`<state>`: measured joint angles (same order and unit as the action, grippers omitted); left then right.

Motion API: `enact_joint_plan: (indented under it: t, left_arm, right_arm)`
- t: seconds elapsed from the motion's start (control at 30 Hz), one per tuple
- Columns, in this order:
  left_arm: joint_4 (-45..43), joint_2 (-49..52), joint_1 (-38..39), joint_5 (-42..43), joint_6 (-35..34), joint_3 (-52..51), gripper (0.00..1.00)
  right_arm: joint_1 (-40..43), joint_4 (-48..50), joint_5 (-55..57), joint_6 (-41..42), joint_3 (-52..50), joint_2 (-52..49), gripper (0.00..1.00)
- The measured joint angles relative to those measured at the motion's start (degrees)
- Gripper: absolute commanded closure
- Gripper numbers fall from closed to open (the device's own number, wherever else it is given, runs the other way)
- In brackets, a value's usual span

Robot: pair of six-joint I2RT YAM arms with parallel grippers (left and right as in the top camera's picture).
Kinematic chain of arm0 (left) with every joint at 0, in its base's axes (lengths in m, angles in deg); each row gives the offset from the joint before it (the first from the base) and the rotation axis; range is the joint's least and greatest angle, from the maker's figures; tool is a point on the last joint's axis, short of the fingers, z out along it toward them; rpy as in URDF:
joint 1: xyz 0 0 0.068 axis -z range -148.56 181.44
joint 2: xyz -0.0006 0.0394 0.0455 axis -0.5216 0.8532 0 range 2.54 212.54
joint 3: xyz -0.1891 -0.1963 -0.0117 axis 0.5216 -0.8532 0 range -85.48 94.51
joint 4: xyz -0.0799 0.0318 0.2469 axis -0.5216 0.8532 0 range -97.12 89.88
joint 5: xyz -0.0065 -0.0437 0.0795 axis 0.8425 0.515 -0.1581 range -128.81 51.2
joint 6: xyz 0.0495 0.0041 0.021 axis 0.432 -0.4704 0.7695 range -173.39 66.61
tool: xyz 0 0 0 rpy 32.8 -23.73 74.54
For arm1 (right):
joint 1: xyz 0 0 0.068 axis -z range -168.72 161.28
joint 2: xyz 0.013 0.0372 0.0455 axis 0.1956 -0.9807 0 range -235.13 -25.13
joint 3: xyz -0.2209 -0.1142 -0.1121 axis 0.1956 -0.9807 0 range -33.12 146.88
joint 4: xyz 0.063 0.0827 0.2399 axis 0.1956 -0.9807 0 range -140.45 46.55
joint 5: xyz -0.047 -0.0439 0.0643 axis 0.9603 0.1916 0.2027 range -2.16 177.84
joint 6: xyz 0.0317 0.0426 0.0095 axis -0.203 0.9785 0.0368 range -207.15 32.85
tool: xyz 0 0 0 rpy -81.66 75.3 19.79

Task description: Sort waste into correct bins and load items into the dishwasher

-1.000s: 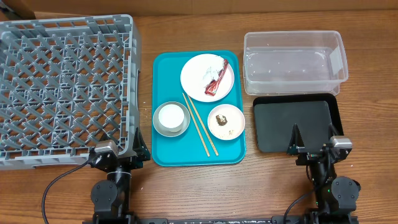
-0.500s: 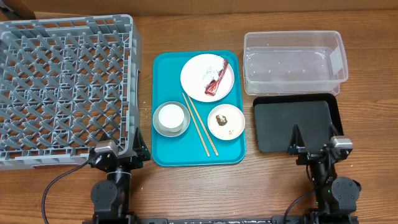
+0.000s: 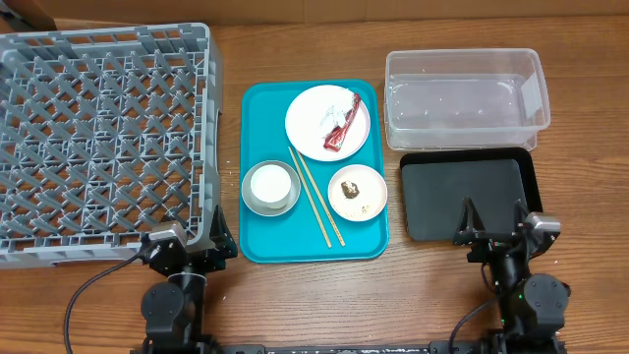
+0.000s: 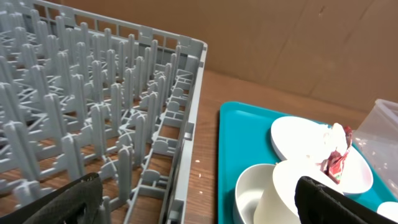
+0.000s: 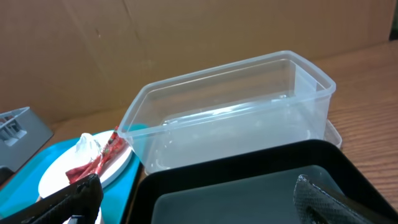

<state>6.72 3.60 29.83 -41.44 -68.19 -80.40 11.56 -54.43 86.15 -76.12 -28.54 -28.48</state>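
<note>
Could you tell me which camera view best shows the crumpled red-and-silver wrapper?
The overhead view: the wrapper lies fully visible on the white plate. The left wrist view shows it side-on, beyond the cup. The right wrist view shows it low at the left, near the clear tub.

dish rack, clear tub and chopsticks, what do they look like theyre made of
Dish rack: looks like moulded grey plastic, matte, going by its uniform colour and one-piece lattice of pegs.
Clear tub: thin transparent plastic, glossy; the table shows through it and its walls catch highlights.
Chopsticks: probably wood or bamboo, pale tan with no shine; too thin to tell more.
</note>
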Motion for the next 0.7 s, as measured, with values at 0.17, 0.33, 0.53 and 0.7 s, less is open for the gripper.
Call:
enact_joint_plan:
  t: [0.17,0.33,0.53,0.7]
  left_arm:
    - [6.8,4.0,0.0,-1.1,0.5,8.5,0.00]
    - [13.3,14.8,0.0,-1.5,0.7,19.7,0.00]
    - [24.8,31.1,0.0,-1.5,1.3,35.0,0.00]
    - [36.5,42.4,0.0,-1.5,1.4,47.6,0.00]
  right_arm:
    - [0.0,-5.7,0.0,0.5,9.3,-6.3,0.00]
    - [0.0,-15.1,0.0,0.7,20.5,-16.5,0.00]
    - [0.0,-29.0,0.0,0.9,34.8,-30.2,0.00]
    - [0.0,-41.4,-1.0,1.0,47.3,-41.8,0.00]
